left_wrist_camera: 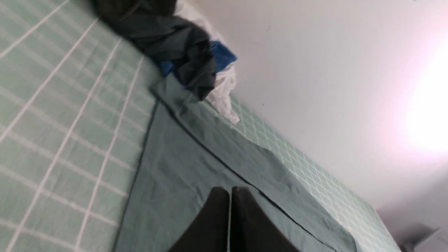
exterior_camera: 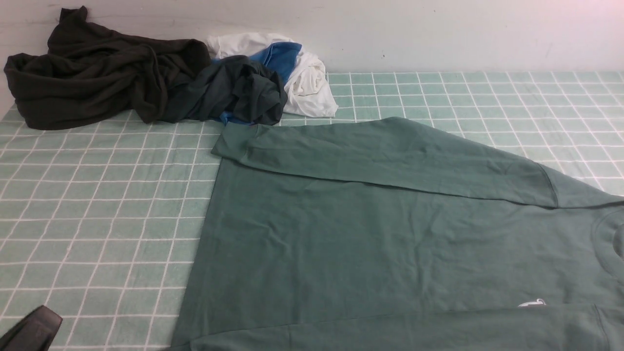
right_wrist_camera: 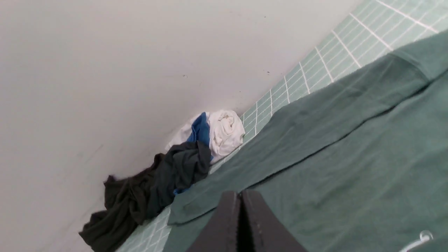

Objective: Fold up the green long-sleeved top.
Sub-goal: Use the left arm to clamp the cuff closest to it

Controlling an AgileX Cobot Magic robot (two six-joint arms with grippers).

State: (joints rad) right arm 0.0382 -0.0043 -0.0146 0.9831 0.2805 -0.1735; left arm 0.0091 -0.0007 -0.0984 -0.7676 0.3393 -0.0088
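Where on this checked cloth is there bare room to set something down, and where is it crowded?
Bare checked cloth lies left of the green long-sleeved top, nearer than the heap of clothes; more lies far right, between the folded sleeve and the wall. The far-left corner is crowded.

Crumpled black garment (exterior_camera: 97, 73), dark teal garment (exterior_camera: 234, 92), blue cloth (exterior_camera: 280, 56), white cloth (exterior_camera: 309, 83), checked table cover (exterior_camera: 97, 204), white wall (exterior_camera: 438, 34)

Front view faced forward across the table (exterior_camera: 97, 209); both wrist views — low, tilted — shared the top (exterior_camera: 390, 234) and pile (exterior_camera: 146, 87).
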